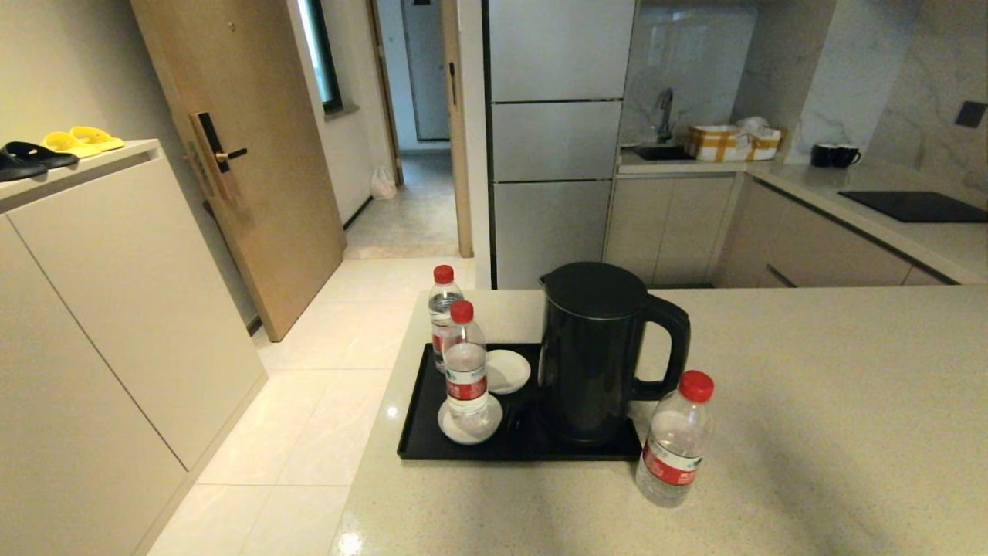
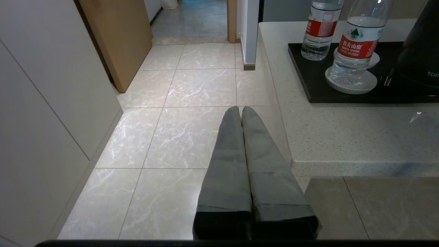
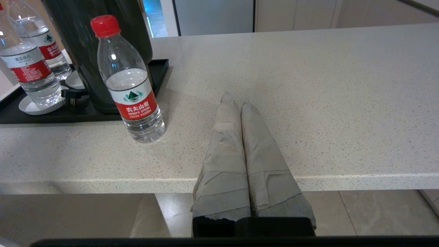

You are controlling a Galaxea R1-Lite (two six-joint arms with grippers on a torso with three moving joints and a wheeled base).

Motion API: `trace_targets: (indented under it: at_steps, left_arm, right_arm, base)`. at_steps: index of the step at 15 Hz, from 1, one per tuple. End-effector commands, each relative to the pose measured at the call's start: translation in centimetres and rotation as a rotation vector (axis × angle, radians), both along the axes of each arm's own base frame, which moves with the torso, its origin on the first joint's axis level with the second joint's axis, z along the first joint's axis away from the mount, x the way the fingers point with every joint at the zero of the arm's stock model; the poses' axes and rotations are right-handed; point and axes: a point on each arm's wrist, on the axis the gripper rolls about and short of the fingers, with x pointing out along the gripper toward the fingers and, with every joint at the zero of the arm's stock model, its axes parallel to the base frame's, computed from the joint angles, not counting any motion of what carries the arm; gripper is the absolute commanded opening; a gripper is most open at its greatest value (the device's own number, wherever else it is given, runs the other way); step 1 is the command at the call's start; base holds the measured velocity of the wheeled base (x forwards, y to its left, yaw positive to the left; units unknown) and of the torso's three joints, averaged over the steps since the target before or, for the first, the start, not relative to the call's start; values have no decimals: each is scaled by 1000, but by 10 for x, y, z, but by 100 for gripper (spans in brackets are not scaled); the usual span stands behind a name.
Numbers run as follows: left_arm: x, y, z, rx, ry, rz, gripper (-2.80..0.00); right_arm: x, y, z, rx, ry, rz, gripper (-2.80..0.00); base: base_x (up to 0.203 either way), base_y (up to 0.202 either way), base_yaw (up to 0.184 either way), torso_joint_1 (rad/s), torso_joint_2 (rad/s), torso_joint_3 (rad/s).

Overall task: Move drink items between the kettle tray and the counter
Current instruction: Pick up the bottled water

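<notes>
the broad beige speckled stone counter (image 1: 810, 401) carries the flat black low-rimmed kettle tray (image 1: 421, 432), with the tall black kettle (image 1: 594, 351) on it. two small clear red-capped water bottles stand on the tray: the far bottle (image 1: 443, 309) and the near bottle (image 1: 466, 371), the latter on a small white round dish (image 1: 469, 423). the third bottle (image 1: 675, 440) stands on the counter, just beside the tray. i judge one moved, two left. my left gripper (image 2: 239, 111) is clenched, empty, well above counter level beside the counter's edge; my right gripper (image 3: 235, 103) is clenched, empty, near the third bottle.
</notes>
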Motion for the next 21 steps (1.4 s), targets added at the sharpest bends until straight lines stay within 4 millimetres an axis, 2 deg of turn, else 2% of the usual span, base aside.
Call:
trace_targets:
  at_steps: [1,21]
  left_arm:
    - [0,0,0,0,0,1,-280]
    - [0,0,0,0,0,1,-280]
  right_arm:
    - [0,0,0,1,3,0,-280]
    - [0,0,0,-2,3,1,-280]
  base:
    - [0,0,0,0,0,0]
    - [0,0,0,0,0,0]
